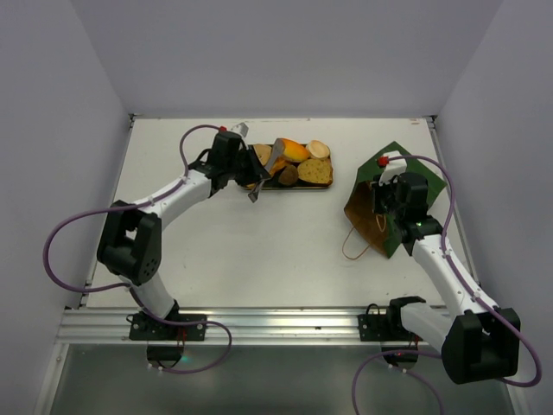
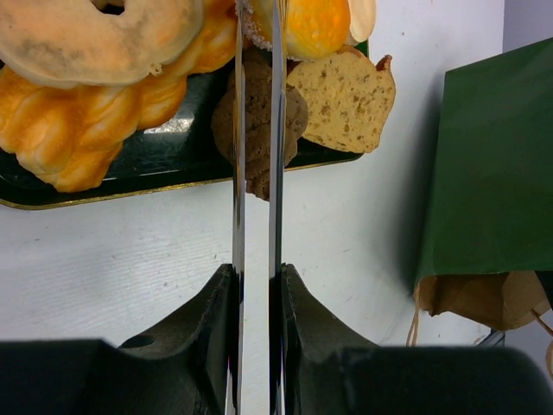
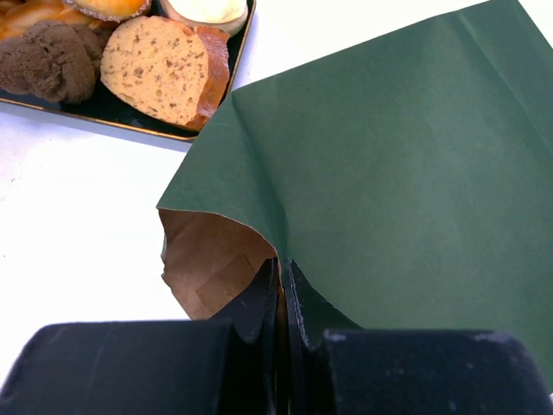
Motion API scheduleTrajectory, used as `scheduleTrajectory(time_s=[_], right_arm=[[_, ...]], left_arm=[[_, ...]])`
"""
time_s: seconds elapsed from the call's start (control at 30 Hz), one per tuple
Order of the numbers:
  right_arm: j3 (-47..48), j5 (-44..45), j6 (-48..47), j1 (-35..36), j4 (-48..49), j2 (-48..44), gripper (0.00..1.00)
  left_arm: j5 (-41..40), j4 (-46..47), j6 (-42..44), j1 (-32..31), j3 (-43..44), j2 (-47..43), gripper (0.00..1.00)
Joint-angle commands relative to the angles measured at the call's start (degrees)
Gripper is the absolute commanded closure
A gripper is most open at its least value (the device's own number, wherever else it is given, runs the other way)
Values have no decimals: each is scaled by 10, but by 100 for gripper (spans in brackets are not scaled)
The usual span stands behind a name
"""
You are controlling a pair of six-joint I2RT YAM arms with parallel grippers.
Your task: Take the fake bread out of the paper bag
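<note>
- The fake bread (image 1: pixel 315 170) is pictured gathered on a flat dark tray (image 2: pixel 173 156) at the far side of the table (image 1: pixel 259 251). It is well apart from the paper bag (image 3: pixel 406 156), which lies slumped on its side to the right. Nothing is seen in the bag's mouth, though its depths are hidden.
- Metal tongs (image 2: pixel 239 173) are clamped by the handle in the left gripper (image 2: pixel 257 281), their blades pressed almost together over the tray. The tips are lost at the frame edge beside the golden roll (image 2: pixel 311 26), so whether anything is nipped cannot be told.
- The bag's rim is pinched tight in the right gripper (image 3: pixel 281 277).
- The crowded pieces could be knocked over the tray's low rim if the tongs are swept sideways. Little purchase is likely to be offered by smooth steel on a rounded, glossy roll.
- The thin paper could be torn or crumpled if the rim is pulled while the bag drags on the table. The loose twine handle (image 1: pixel 352 246) could also be snagged.
- The bag is shown matte dark green outside and creased brown kraft inside.
- The braided loaf (image 2: pixel 78 130) is knotted and shiny orange-yellow, and the ring bun (image 2: pixel 86 39) is pale and dusty.
- The toast slice (image 3: pixel 160 69) is speckled with a brown crust, and the dark piece (image 3: pixel 47 60) is rough and crinkled.
</note>
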Motion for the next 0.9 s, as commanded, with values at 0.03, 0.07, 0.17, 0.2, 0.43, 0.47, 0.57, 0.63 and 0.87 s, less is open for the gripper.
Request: scheduleTrajectory(time_s=[0.03, 0.07, 0.17, 0.2, 0.43, 0.47, 0.57, 0.63, 0.87], right_arm=[[3, -2, -6, -4, 24, -15, 97], [3, -1, -6, -4, 24, -15, 97], [3, -2, -6, -4, 24, -15, 98], [3, -2, -6, -4, 24, -15, 98], [3, -2, -6, -4, 25, -15, 98], [3, -2, -6, -4, 25, -15, 98], [3, -2, -6, -4, 25, -14, 98], [3, -2, -7, -4, 25, -15, 98], [3, -3, -6, -4, 24, -15, 98]], left_arm=[[42, 12, 20, 15, 29, -5, 75], [46, 13, 21, 17, 30, -5, 75], [55, 13, 23, 19, 31, -2, 75], [57, 13, 23, 20, 31, -1, 74], [82, 26, 17, 25, 28, 0, 74], [85, 29, 17, 26, 28, 1, 74], [98, 40, 7, 29, 25, 0, 74], [105, 48, 0, 33, 21, -4, 74], [125, 62, -11, 41, 13, -10, 74]])
